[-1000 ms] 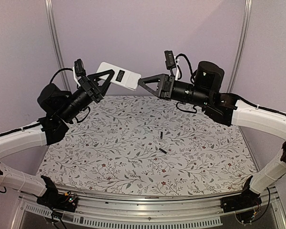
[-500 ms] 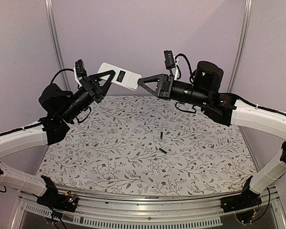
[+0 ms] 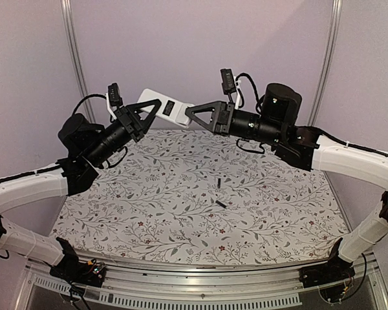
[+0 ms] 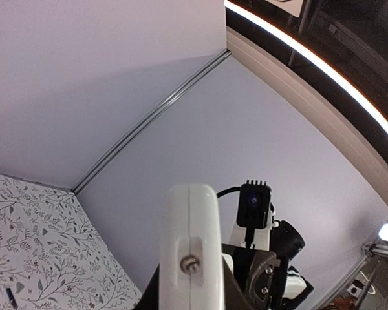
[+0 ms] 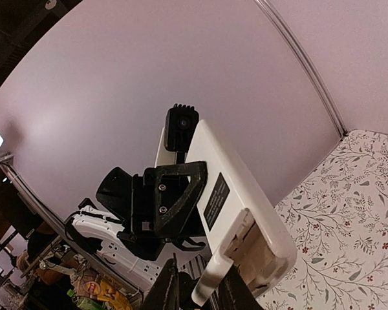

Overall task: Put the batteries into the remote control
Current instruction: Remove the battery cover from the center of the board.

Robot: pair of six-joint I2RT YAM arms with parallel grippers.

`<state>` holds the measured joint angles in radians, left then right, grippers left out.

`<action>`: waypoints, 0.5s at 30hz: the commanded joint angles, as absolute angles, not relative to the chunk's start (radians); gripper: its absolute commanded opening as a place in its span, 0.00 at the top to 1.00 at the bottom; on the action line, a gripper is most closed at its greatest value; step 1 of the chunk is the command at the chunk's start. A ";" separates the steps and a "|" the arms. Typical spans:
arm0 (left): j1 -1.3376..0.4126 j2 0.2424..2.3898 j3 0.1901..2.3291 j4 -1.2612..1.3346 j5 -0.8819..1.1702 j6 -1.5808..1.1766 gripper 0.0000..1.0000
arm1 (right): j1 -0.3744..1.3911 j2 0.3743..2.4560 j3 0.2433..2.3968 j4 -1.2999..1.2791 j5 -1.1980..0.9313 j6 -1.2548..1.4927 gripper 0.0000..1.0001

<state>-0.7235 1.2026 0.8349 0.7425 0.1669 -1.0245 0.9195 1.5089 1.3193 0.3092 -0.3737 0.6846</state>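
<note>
One-sided hold aloft at upper centre: remote control (image 3: 170, 107) pinched by left tool (image 3: 152, 108) on one end, right tool at the other, not yet closed. Shifted slightly rightward since a second ago. Below, on table (image 3: 149, 213), both batteries (image 3: 218, 183).

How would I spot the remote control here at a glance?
Look above the far edge of the flower-patterned table, in mid-air. The remote control is the flat white bar there, with the black left fingers on one end and the black right fingers at the other. Unlike the two tiny black batteries on the table, it is white and held aloft.
</note>
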 commanded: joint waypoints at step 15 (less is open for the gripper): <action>-0.717 1.191 0.835 0.733 0.170 -0.983 1.00 | 0.916 1.531 1.345 0.276 -0.316 0.699 1.00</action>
<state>-0.7212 1.2110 0.8349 0.7284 0.1654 -1.0046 0.9215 1.5246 1.3216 0.2985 -0.3351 0.7040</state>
